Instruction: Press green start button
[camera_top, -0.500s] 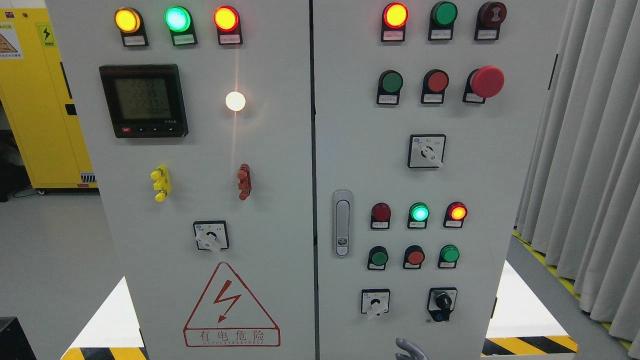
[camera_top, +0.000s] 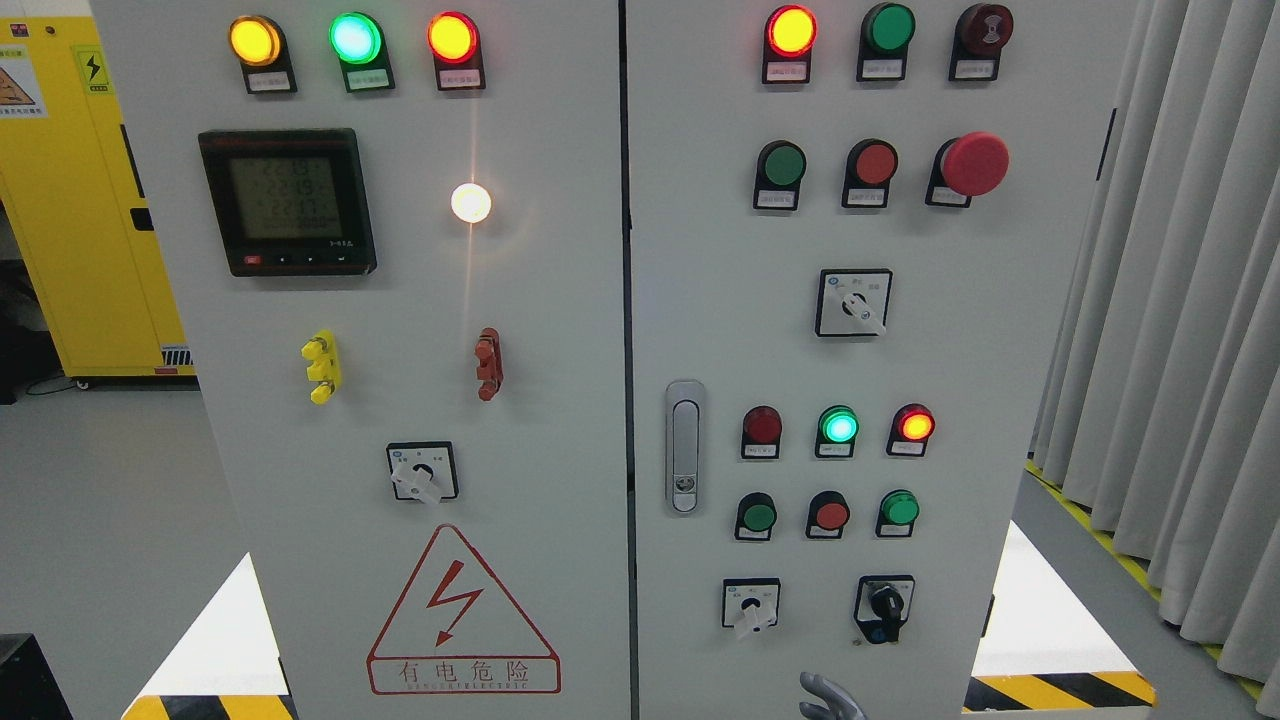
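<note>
Fingertips of a grey hand show at the bottom edge, right of the middle; whether they are curled or spread, I cannot tell. Reaching seems only begun. Green buttons sit on the right door, one low, one higher; next, rise and press.

Matt grey painted metal cabinet, glossy plastic green button, brushed-metal door latch.

Door handle sits left of the lower button rows.
</note>
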